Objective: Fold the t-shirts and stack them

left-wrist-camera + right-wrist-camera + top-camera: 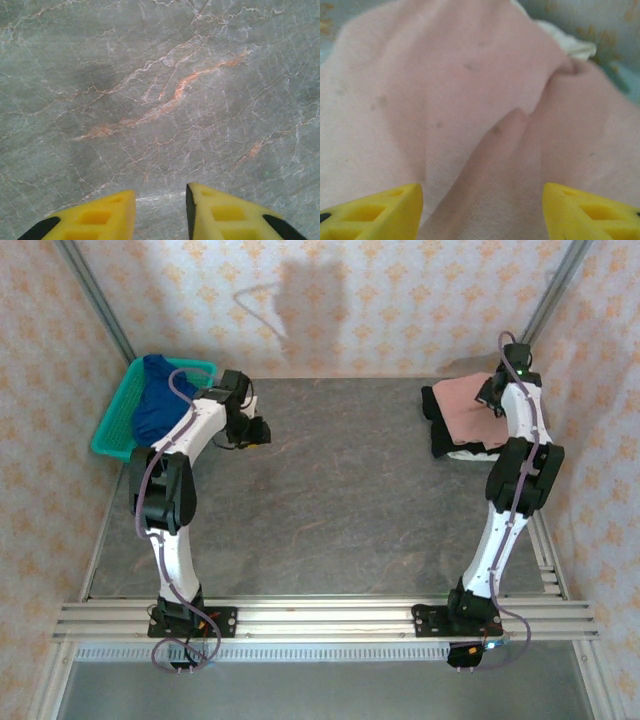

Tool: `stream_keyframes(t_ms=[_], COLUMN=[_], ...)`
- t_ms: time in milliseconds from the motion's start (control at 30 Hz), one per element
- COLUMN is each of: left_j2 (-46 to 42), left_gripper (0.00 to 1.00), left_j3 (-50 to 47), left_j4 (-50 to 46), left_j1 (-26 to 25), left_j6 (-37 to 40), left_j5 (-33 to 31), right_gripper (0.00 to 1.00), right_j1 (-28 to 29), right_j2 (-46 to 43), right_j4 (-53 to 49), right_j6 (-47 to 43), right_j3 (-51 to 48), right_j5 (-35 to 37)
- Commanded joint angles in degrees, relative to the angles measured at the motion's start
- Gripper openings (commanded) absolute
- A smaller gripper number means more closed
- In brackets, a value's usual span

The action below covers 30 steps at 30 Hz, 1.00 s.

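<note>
A folded dusty-pink t-shirt [462,397] lies on top of a black t-shirt [446,436] at the back right of the table. My right gripper [494,395] hovers just over the pink cloth [470,100], its yellow fingers [380,212] spread wide and open, with a raised crease of the cloth below them. A royal-blue t-shirt [152,400] lies bunched in the teal basket [112,428] at the back left. My left gripper [256,430] is beside the basket over bare table, and its yellow fingers [100,220] stand apart with nothing between them.
A grey marbled tabletop [160,90] stretches between the two arms. A bit of white cloth [575,47] peeks out past the pink shirt. Patterned walls close in the back and sides, and the aluminium rail [320,618] runs along the near edge.
</note>
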Motion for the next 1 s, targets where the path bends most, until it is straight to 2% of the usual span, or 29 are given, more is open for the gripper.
stream_keyframes(t_ms=[0, 133, 267, 333, 367, 433, 567, 733, 800, 867, 933, 967], left_j2=[-7.0, -12.0, -18.4, -22.2, -24.4, -28.4, -37.8, -49.0, -50.6, -49.7, -47.3, -46.3], left_gripper=[0.44, 0.58, 0.70, 0.84, 0.90, 1.00, 1.00, 1.00, 1.00, 1.00, 1.00, 1.00], left_j3=[-2.1, -5.5, -10.4, -13.7, -15.4, -19.3, -29.8, -45.7, -51.0, -54.2, -57.8, -59.4], left_j4=[4.1, 8.0, 12.9, 15.2, 16.7, 19.3, 26.2, 36.6, 39.8, 41.3, 45.2, 47.2], left_j1=[1.0, 2.4, 3.4, 3.6, 3.6, 3.6, 3.7, 3.7, 3.7, 3.7, 3.8, 3.7], left_j6=[-1.7, -4.0, -5.9, -6.8, -7.1, -7.9, -9.9, -8.5, -5.5, -2.0, 1.2, 2.1], left_j5=[0.2, 0.1, -2.0, -4.7, -6.1, -9.7, -19.5, -37.2, -41.9, -45.0, -46.0, -46.2], right_gripper=[0.65, 0.73, 0.83, 0.91, 0.99, 0.99, 0.99, 0.99, 0.99, 0.99, 0.99, 0.99], right_j1=[0.0, 0.2, 0.3, 0.4, 0.4, 0.4, 1.6, 8.4, 11.6, 15.5, 18.6, 18.9], right_j2=[0.2, -3.5, -12.2, -17.4, -20.1, -25.0, -35.5, -53.3, -57.2, -61.7, -64.7, -65.2], right_j4=[0.3, -0.8, 4.8, 8.5, 10.0, 12.5, 17.0, 30.1, 35.5, 44.4, 55.3, 58.6], right_j6=[8.8, 10.7, 9.5, 8.8, 8.4, 7.9, 8.2, 5.8, 5.2, -0.8, -8.9, -10.3], right_j3=[-2.7, -5.4, -13.9, -19.4, -22.2, -27.9, -42.0, -64.3, -71.6, -79.8, -88.5, -91.0], right_j5=[0.9, 2.9, 2.4, 1.3, 1.0, 0.0, 0.0, 3.6, 8.1, 12.5, 11.9, 11.6])
